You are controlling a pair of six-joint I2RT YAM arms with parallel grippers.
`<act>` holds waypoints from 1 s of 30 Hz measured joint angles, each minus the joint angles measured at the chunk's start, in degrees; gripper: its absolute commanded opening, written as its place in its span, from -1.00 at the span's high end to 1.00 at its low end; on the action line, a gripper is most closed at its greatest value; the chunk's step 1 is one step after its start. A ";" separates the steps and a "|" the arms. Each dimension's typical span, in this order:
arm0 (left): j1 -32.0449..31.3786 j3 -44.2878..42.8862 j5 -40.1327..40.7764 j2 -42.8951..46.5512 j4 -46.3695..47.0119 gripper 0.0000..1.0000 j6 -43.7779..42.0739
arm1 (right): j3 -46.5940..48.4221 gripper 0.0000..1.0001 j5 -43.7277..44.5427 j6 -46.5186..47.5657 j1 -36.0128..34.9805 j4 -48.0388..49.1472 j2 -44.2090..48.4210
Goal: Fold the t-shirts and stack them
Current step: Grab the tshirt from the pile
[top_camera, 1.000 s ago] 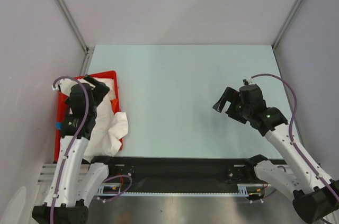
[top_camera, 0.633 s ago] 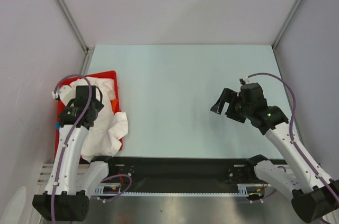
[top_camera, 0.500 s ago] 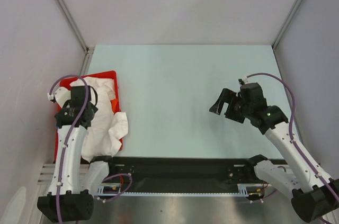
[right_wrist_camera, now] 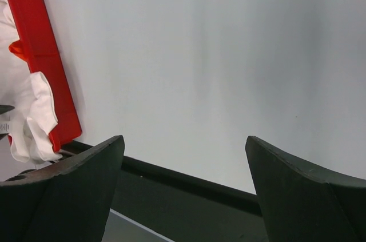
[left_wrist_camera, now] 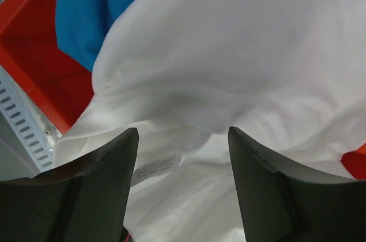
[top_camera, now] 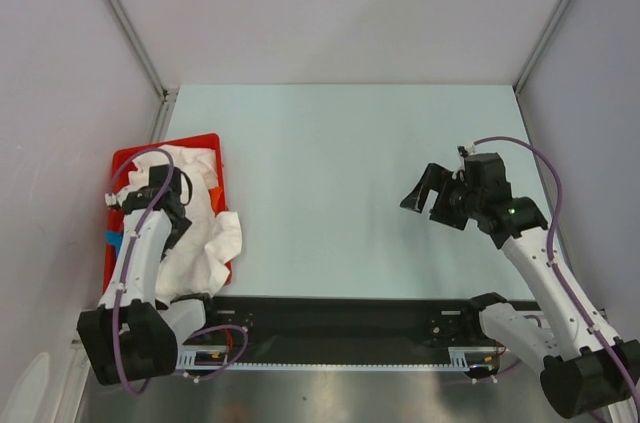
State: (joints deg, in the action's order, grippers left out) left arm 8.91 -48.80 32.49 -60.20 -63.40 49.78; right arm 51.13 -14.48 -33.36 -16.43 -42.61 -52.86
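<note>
At the left edge of the worktop a red bin holds the t-shirts in a loose heap. The left fingers hang spread wide right over the white t-shirt, with nothing pinched between them. The step in hand looks like lifting that top shirt out.

To do it well, I'd lower onto the raised fold straight below and close on one layer only, near the neck where the sewn label shows. The lift should go straight up so that the blue t-shirt underneath stays put. The cloth is thin and limp, so a shallow pinch may slip and a deep one may catch the shirt below.

The white shirt spills over the bin's near right rim, which could drag the bin along. An orange t-shirt peeks out beside the white.

Over to the right, the right fingers stand wide apart and empty above bare worktop, well away from the bin.

By my count there are two arms, one bin and three shirts showing: one white, one blue, one orange. Whether more lie buried, I cannot tell.
</note>
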 measured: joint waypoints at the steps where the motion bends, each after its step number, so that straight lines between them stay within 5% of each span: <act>1: 0.17 0.20 -0.15 -0.94 0.04 -0.33 0.57 | 0.00 -0.89 -0.48 0.24 0.48 0.00 -0.07; 6: 2.67 4.13 -2.34 -1.84 1.88 0.11 2.75 | 0.00 -0.89 -1.95 1.92 3.50 -0.42 -0.15; 7: 3.17 4.98 -2.89 -1.81 2.32 0.30 3.02 | 0.00 -0.89 -1.97 2.21 3.78 -0.50 -0.15; 8: 3.50 5.66 -3.30 -1.79 2.69 0.87 3.28 | 0.00 -0.89 -1.97 2.43 3.91 -0.57 -0.15; 9: 3.67 5.97 -3.54 -1.77 2.82 0.99 3.93 | 0.09 -0.89 -2.05 2.62 3.91 -0.79 -0.15; 14: 3.91 0.72 -4.28 -1.40 -0.96 0.99 3.78 | 1.57 -0.89 -1.99 3.67 2.84 -2.25 -0.63; 20: 3.98 -24.46 -8.41 0.13 -1.99 0.99 -1.62 | 5.68 -0.92 -1.20 4.96 -0.11 -2.86 -3.15; 25: 4.02 -41.13 -16.61 4.31 -0.15 0.99 -7.37 | 9.29 -0.99 -1.01 5.01 -1.75 -3.02 -4.90; 30: 4.09 -50.62 -32.96 7.76 8.59 1.00 -10.10 | 10.14 -0.93 -1.03 4.83 -1.84 -3.52 -4.00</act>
State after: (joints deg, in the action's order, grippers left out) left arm 12.99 -99.42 -0.47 -52.45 -54.81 39.68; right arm 61.28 -15.51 -28.53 -18.26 -46.13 -56.86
